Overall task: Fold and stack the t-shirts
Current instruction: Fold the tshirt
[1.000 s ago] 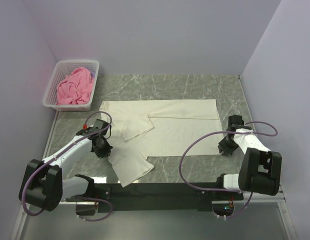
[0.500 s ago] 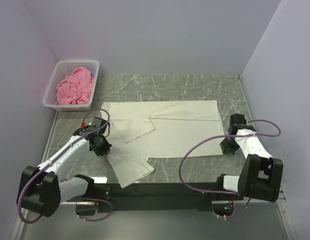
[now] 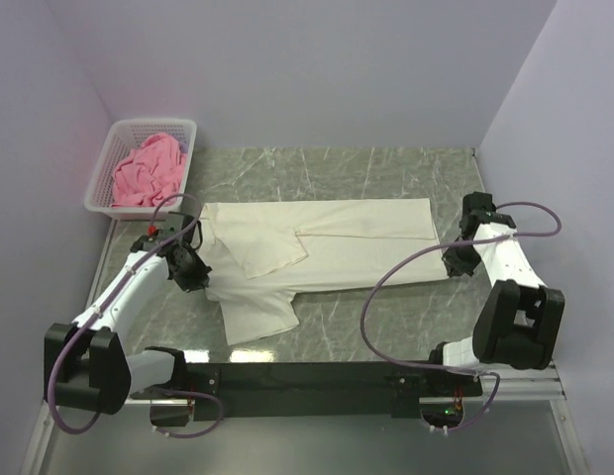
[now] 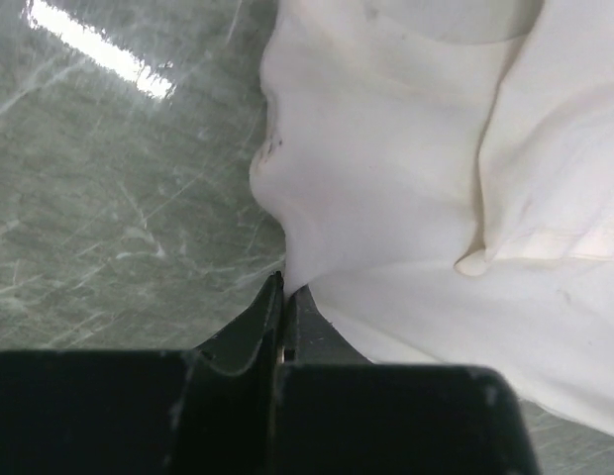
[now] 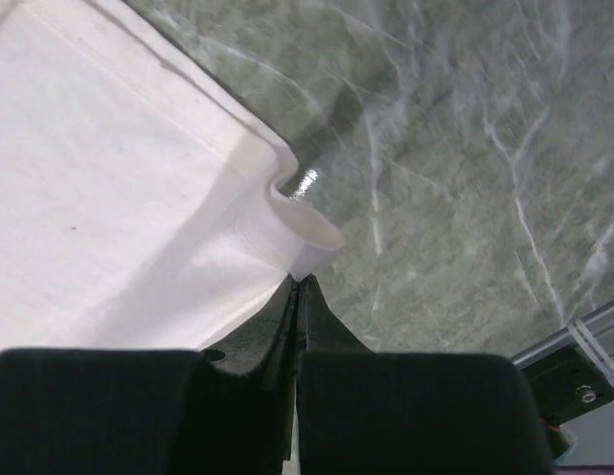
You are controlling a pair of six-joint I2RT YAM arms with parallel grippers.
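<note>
Cream t-shirt point(image 3: 337, 247) lies spread on the marble table point(image 3: 386, 173), starting just right of the basket point(image 3: 134, 210) and slightly nearer the arm bases than the basket. Its sleeve end points toward the basket and its hem end away from it. One sleeve lies folded onto the body. The other sticks out from the shirt's edge farthest from the basket's row.

Pink t-shirt point(image 3: 147, 173) is bunched in a heap inside the basket.

Left gripper point(image 3: 193, 280) sits just off the basket's near side, at the shirt edge closest to the basket. Its fingers are pressed together on a pinch of cream fabric. In the wrist view the gripper tips point(image 4: 285, 287) meet with the cloth point(image 4: 406, 178) drawn to a point between them, wrinkles fanning out from there.

Right gripper point(image 3: 456, 265) is well apart from the basket, across the full length of the shirt, at the hem corner. Its fingers are clamped tight on that corner. In the wrist view the tips point(image 5: 297, 282) are closed on the hem point(image 5: 109, 198), which curls into a small loop right at them.

Between the two grips the shirt's edge nearer the arm bases is lifted off the table, and the body beyond it lies mostly flat.
</note>
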